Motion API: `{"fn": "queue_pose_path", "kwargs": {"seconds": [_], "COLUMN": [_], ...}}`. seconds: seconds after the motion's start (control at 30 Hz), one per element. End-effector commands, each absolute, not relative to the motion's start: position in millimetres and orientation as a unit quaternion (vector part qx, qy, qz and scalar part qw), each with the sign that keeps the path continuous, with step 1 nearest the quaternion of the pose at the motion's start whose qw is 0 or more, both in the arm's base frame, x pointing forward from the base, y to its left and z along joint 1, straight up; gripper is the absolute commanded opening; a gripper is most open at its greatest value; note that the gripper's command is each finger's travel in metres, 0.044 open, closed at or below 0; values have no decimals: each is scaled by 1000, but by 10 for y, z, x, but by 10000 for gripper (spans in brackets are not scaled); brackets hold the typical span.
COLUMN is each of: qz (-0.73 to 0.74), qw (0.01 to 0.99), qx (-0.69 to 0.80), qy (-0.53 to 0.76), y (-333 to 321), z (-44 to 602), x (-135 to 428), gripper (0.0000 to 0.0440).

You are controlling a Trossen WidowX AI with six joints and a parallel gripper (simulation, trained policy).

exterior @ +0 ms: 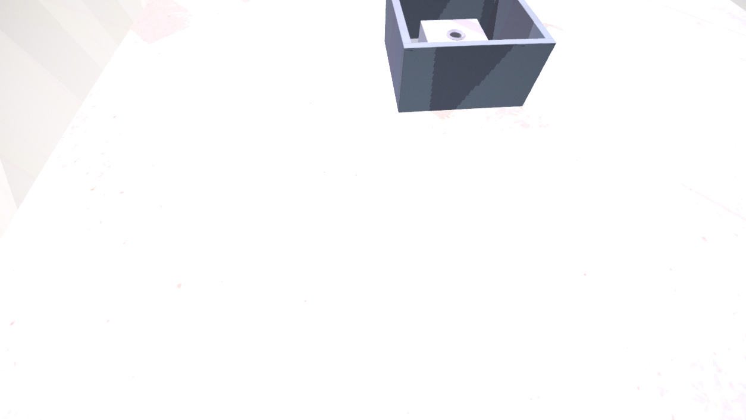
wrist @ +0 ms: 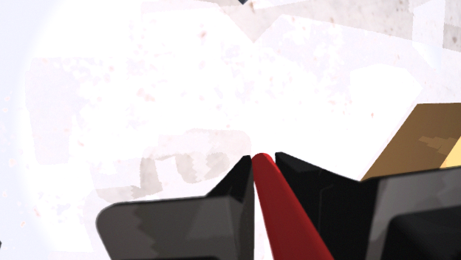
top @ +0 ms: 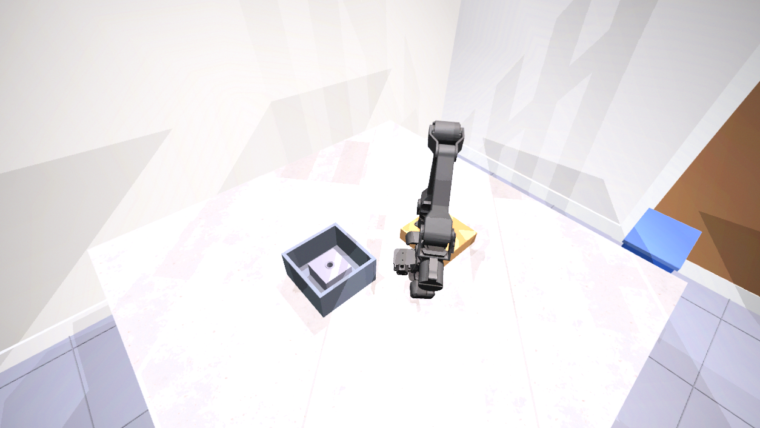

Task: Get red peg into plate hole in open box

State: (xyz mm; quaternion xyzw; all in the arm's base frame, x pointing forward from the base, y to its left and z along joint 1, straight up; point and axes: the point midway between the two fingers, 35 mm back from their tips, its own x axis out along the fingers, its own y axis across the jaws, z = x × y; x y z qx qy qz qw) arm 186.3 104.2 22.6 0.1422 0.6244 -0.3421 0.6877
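Note:
My gripper [wrist: 262,161] is shut on the red peg [wrist: 284,221], seen between the two black fingers in the wrist view. The peg runs from the fingertips toward the bottom edge of that view. In the top view the arm hides the peg and the fingertips, right of the box; whether the peg is off the table cannot be told. The open grey-blue box [top: 348,289] [exterior: 469,78] stands on the table. In it lies the pale plate [top: 319,270] [exterior: 435,31] with its round, empty hole [top: 330,264] [exterior: 455,34]. The exterior view does not show the gripper.
A yellow-orange block [top: 465,239] [wrist: 410,137] lies under the arm, right of the box. The box walls rise higher than the plate. A blue block [top: 662,233] is far right, beyond the table edge.

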Motion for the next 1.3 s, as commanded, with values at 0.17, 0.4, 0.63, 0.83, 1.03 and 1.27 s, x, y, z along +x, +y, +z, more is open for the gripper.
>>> {"fn": "queue_pose_path", "kwargs": {"seconds": [0.17, 0.4, 0.63, 0.83, 1.03, 1.27], "qz": [-344, -364, -393, -415, -432, -442], "qw": [713, 723, 725, 722, 719, 717], "qx": [149, 173, 204, 228, 245, 257], "qy": [592, 561, 528, 504, 486, 474], "y": [940, 798, 571, 348, 99, -198], "z": [719, 1040, 1195, 1272, 1287, 1236], "x": [2082, 2265, 2474, 2658, 2838, 3041], "gripper": [0, 0, 0, 0, 0, 0]}}
